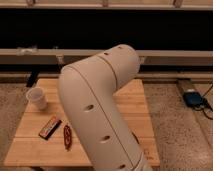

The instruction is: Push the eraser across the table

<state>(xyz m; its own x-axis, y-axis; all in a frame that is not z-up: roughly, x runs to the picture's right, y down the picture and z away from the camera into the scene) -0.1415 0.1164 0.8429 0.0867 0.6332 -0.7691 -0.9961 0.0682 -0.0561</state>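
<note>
The eraser (pixel 49 127), a small dark bar with an orange-red edge, lies flat on the left part of the bamboo table (pixel 131 107). A red twisted thing (pixel 67 136) lies just right of it. A white cup (pixel 37 98) stands behind it near the table's left edge. My large white arm (pixel 100 105) fills the middle of the view and hides the table's centre. My gripper is out of view.
A long low ledge (pixel 170 56) runs behind the table in front of a dark wall. A blue device (pixel 193 98) with a cable lies on the speckled floor to the right.
</note>
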